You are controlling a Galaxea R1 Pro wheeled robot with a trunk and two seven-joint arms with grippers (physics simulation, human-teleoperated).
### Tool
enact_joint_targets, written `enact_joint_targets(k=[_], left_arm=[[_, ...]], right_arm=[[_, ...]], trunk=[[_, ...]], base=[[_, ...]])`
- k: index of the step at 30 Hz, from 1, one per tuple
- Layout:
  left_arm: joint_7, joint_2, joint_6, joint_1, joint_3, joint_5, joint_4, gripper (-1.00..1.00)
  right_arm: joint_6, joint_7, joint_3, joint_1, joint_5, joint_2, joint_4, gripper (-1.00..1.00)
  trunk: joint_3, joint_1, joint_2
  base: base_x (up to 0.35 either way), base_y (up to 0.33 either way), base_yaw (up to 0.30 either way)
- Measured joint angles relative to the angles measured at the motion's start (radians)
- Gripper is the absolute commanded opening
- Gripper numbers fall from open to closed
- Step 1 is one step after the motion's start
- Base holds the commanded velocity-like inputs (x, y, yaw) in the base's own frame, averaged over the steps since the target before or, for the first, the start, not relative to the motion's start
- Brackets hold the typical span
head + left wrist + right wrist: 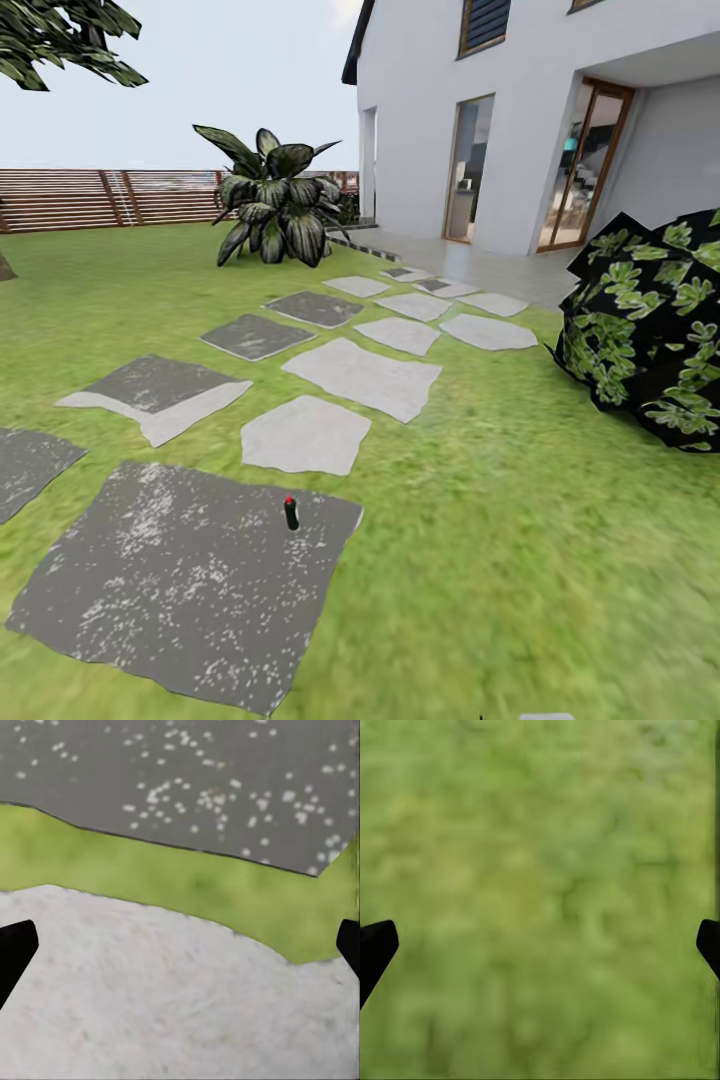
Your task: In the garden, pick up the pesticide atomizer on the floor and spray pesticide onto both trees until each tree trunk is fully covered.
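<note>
Both pairs of jaws stand wide apart and hold nothing. In the left wrist view the left gripper [180, 945] shows only as dark fingertips [13, 952] at the picture's two edges, hanging over a pale slab [150, 997], with a strip of grass [195, 881] beyond it and then a dark speckled slab [187, 772]. In the right wrist view the right gripper [540, 945] is spread the same way, its dark fingertips [373, 952] at the edges, over bare blurred lawn [540, 870].

The step in hand looks like the approach to the pick-up. The atomizer [291, 513] stands upright, red top uppermost, on the big dark slab [150, 590] in the head view, near that slab's far right corner and close to the grass edge. It lies between neither pair of jaws and is well apart from both.

To do this well, I would bring the base closer until the bottle sits low and central in the head view. Then I would lower one open gripper straight over it, keeping the fingers either side of the dark body below the red cap. The bottle is small and narrow, so a sideways brush would likely topple it; closing should wait until a wrist view shows it centred between the fingertips.

Beyond the slabs lie a leafy plant [275, 205], a fence [90, 198] and a white house [520, 110].
</note>
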Motion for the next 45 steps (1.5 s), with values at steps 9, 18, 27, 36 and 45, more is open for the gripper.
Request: enact_joint_targets(k=[9,18,27,36,45], left_arm=[[0.0,0.001,0.0,0.0,0.001,0.0,0.0,1.0],[0.0,0.002,0.0,0.0,0.001,0.0,0.0,1.0],[0.0,0.002,0.0,0.0,0.003,0.0,0.0,1.0],[0.001,0.002,0.0,0.0,0.003,0.0,0.0,1.0],[0.0,0.002,0.0,0.0,0.003,0.0,0.0,1.0]], right_arm=[[0.0,0.0,0.0,0.0,0.0,0.0,-0.001,1.0],[0.0,0.0,0.0,0.0,0.0,0.0,0.0,1.0],[0.0,0.0,0.0,0.0,0.0,0.001,0.0,1.0],[0.0,0.0,0.0,0.0,0.0,0.001,0.0,1.0],[0.0,0.0,0.0,0.0,0.0,0.002,0.0,1.0]], trunk=[[0.0,0.0,0.0],[0.0,0.0,0.0],[0.0,0.0,0.0],[0.0,0.0,0.0],[0.0,0.0,0.0]], base=[[0.284,-0.161,0.0],[0.284,-0.163,0.0],[0.284,-0.164,0.151],[0.284,-0.164,0.276],[0.284,-0.165,0.232]])
